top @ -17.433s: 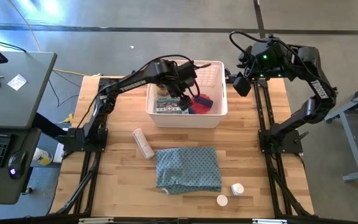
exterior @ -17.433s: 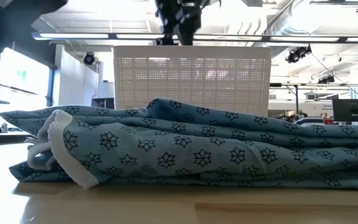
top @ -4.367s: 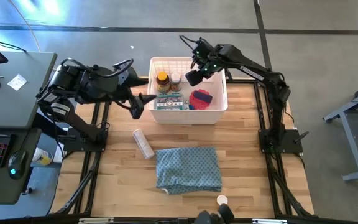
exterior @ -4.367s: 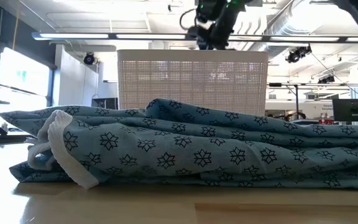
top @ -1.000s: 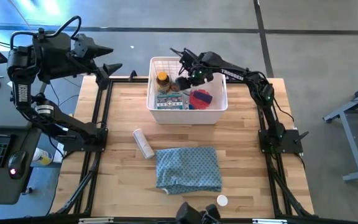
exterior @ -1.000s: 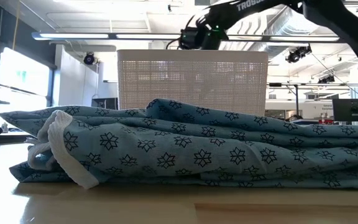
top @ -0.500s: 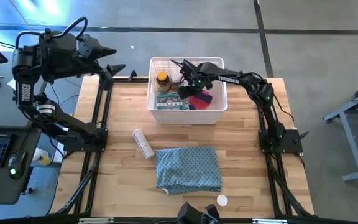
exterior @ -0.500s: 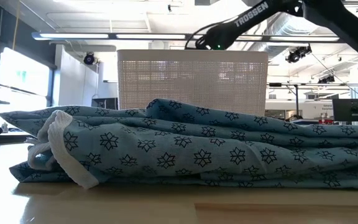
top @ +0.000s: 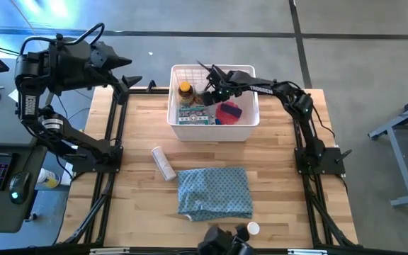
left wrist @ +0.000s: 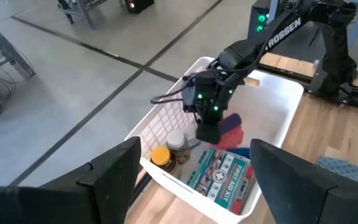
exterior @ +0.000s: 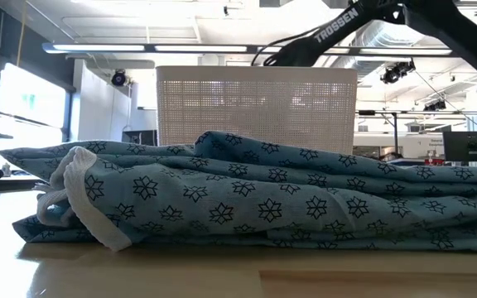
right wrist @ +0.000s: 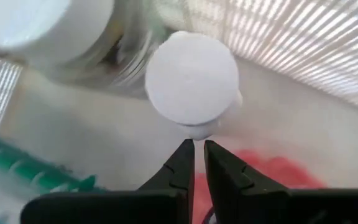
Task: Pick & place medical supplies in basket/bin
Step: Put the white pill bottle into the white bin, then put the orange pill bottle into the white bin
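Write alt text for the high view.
The right pincer reaches down into the white basket, which holds an amber bottle, a printed packet and a red disc. The left pincer waits raised near the table's back-left corner.

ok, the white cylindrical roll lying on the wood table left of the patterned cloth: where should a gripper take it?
Grip the white cylindrical roll at mid-length, coming straight down, fingers across its short width. It lies flat and slanted on the wooden table, apart from the blue-grey patterned cloth, so both long sides look free.

The right arm bears white lettering reading "TROSSEN", also partly legible from the left wrist.
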`<state>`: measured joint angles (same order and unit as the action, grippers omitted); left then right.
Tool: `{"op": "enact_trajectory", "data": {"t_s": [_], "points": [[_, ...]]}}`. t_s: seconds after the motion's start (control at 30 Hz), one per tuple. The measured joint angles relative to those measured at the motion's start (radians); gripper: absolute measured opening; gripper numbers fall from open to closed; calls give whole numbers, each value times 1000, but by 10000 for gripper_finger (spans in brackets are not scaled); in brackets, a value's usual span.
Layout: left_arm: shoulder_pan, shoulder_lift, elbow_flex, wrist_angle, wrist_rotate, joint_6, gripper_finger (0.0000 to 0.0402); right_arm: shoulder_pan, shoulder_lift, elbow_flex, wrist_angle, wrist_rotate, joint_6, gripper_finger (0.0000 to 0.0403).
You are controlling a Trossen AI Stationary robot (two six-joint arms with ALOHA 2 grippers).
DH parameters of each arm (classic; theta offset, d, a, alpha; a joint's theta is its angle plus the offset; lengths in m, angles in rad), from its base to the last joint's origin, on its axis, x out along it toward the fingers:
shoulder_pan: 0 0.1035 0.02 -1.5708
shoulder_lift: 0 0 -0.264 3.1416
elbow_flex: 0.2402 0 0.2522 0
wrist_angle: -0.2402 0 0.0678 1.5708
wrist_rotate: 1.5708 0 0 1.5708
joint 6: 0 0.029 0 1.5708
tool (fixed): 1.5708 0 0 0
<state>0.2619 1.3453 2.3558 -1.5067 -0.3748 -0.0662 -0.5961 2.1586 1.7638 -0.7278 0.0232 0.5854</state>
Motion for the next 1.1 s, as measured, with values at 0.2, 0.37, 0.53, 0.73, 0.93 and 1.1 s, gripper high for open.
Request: {"op": "enact_trajectory", "data": {"t_s": [0.2, 0.37, 0.53, 0.73, 0.93, 1.1], "points": [[0, 0, 0, -33, 2, -18, 335, -21, 0, 0, 13, 23, -7, 26], [0, 1, 0, -32, 2, -18, 335, -34, 0, 0, 13, -4, -25, 24], [0, 1, 0, -32, 2, -18, 335, -31, -3, 0, 5, -89, -15, 28], [0, 1, 0, -32, 1, -18, 335, -6, -71, 0, -61, -75, -10, 28], [0, 1, 0, -30, 1, -18, 335, 42, -207, 0, -77, -48, -15, 24], [0, 12, 0, -30, 1, -18, 335, 120, -352, 1, -76, -65, -49, 24]]}}
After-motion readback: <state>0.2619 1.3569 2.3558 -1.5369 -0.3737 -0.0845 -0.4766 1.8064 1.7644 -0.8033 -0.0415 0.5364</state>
